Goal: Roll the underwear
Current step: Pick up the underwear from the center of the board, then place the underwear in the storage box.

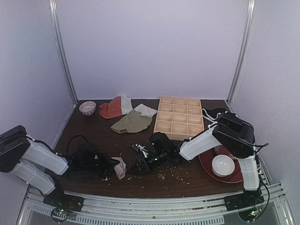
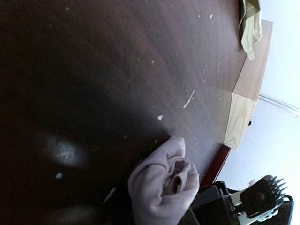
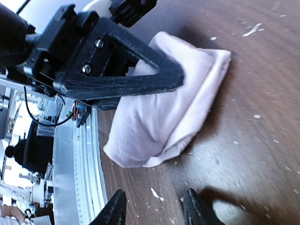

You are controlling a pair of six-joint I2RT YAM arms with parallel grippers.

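Note:
The underwear (image 1: 120, 168) lies near the table's front edge as a small mauve-pink bundle. In the left wrist view the underwear (image 2: 164, 187) shows a rolled end with folds curling inward. My left gripper (image 1: 112, 165) is shut on it from the left; in the right wrist view its black finger (image 3: 140, 75) lies over the underwear (image 3: 159, 117), whose paler edge faces right. My right gripper (image 3: 156, 213) is open, with bare table between its fingertips, a short way off the cloth. From above, the right gripper (image 1: 136, 167) sits just right of the bundle.
A wooden compartment box (image 1: 180, 117) stands behind the right arm. An olive-green cloth (image 1: 132, 123), an orange-red and white cloth (image 1: 115, 108) and a small bowl (image 1: 87, 108) lie at the back. A red plate (image 1: 234, 176) holds a white bowl. Crumbs (image 1: 173, 176) dot the table.

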